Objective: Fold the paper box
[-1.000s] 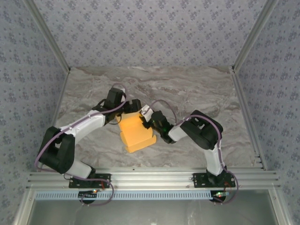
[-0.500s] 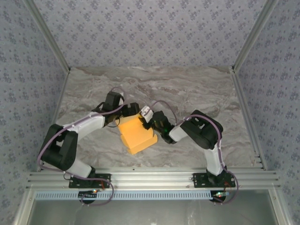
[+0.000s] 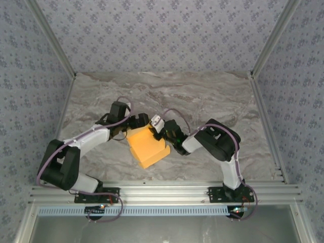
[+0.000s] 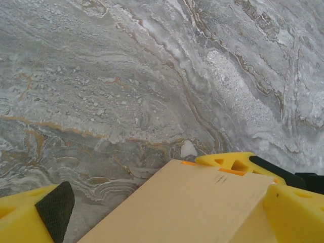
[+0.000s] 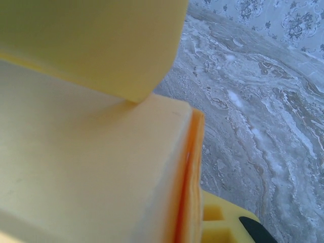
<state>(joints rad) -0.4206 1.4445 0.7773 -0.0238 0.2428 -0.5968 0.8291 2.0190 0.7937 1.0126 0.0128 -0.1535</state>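
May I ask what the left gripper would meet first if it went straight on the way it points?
Most likely the paper box: its panel lies inside the open left gripper, nearer than the marble table beyond. Depth is hard to judge.

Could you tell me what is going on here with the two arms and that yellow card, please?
Both arms are folding the paper box, which sits on the marble table between them. The right gripper has its jaws shut on the box's far right corner. The left gripper has its jaws wide open, with the card's edge lying between them.
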